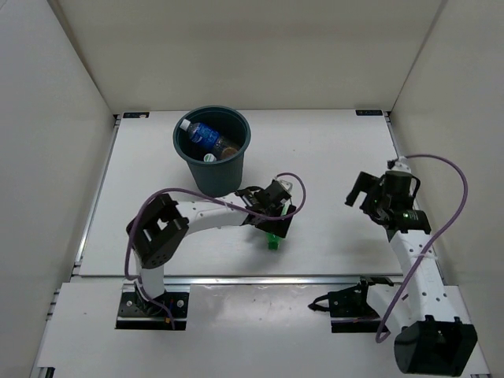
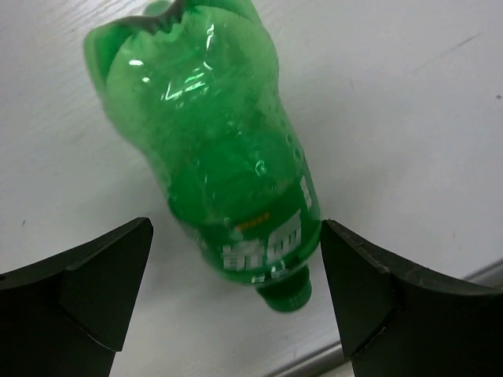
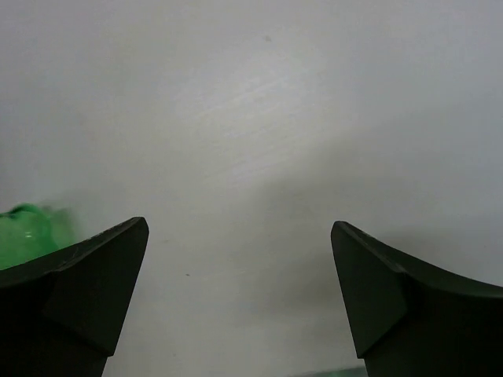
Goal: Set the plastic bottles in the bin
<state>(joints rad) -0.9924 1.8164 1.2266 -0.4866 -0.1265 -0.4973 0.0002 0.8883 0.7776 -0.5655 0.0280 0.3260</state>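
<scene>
— Starting from above: round dark teal-grey plastic bin [image 1: 211, 179] standing on the white table [image 1: 331, 150]. Inside it, a clear blue-labelled bottle [image 1: 206, 135] and others, hard to tell apart. Just near-right of the bin, left gripper [image 1: 272, 222] spread over a small green plastic bottle [image 1: 272, 242], only the cap end showing.

— Hazards up there?

— Purple cable [image 1: 302, 193] looping close by; could snag or nudge the bin during a lift. Needs a climb above the rim before swinging across, with little room beside the bin's wall. Right gripper [image 1: 360, 191] well to the right of the bin, bare table between, so no crowding.

— Moving to the left wrist view?

— Green plastic bottle [image 2: 228, 157] lying on its side, crumpled, cap toward the camera, between spread fingers [image 2: 102, 275], not yet pinched. Close to both; touching or not, cannot tell. Slick, rounded, tapering toward the cap: likely to squirt out or roll under an uneven squeeze. Table edge [image 2: 479, 275] just past the cap, on the side away from the bin. Bad direction for a slip.

— And the right wrist?

— Right gripper [image 3: 240, 232] spread wide, pinching nothing, only bare table below. Blurred sliver of the green plastic bottle [image 3: 22, 234] at the left margin, toward the bin. Plenty of open room here; best kept out of the left arm's path to the bin.
</scene>
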